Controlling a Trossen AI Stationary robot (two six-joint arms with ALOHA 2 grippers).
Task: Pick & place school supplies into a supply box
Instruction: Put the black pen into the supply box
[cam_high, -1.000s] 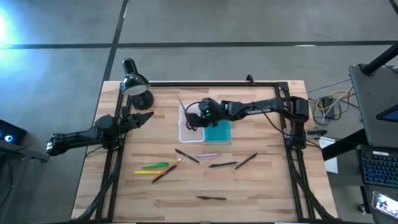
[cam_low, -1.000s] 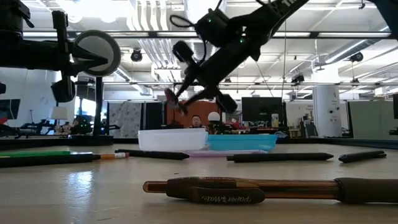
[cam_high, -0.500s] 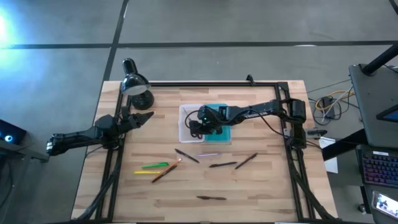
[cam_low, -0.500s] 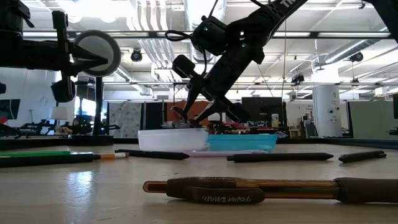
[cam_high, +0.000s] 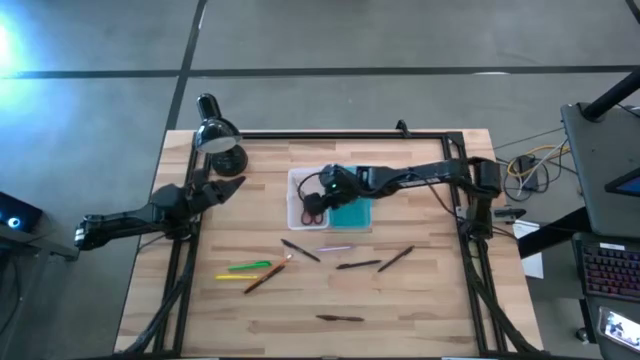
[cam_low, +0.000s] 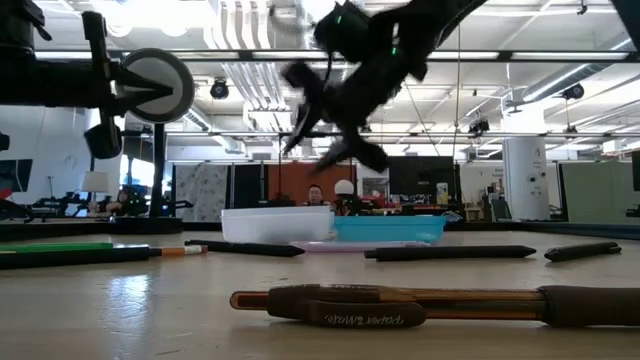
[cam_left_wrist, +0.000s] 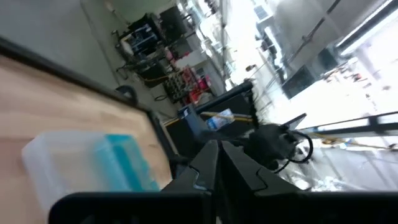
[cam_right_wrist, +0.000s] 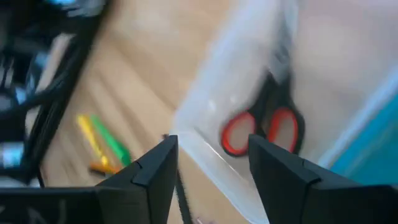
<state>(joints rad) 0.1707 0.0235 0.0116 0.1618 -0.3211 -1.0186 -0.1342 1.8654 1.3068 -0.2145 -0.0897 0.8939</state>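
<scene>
The supply box sits mid-table, its clear tray half joined to its teal lid half; the low view shows both the tray and the lid. The red-handled scissors lie flat inside the tray, and the right wrist view shows the scissors there too. My right gripper hovers open just above the tray, clear of them. Several pens lie on the wood nearer me: green, orange, lilac, dark ones. My left gripper waits shut at the table's left edge.
A black desk lamp stands at the far left corner, close to my left gripper. A dark brown pen lies alone near the table's near edge, large in the low view. Black frame rails run along the left, right and far edges.
My right gripper, holding the scissors above the tray a second ago, dropped down towards the tray, opened and let go, then rose again. The scissors now lie in the clear tray half instead of hanging from the fingers.
</scene>
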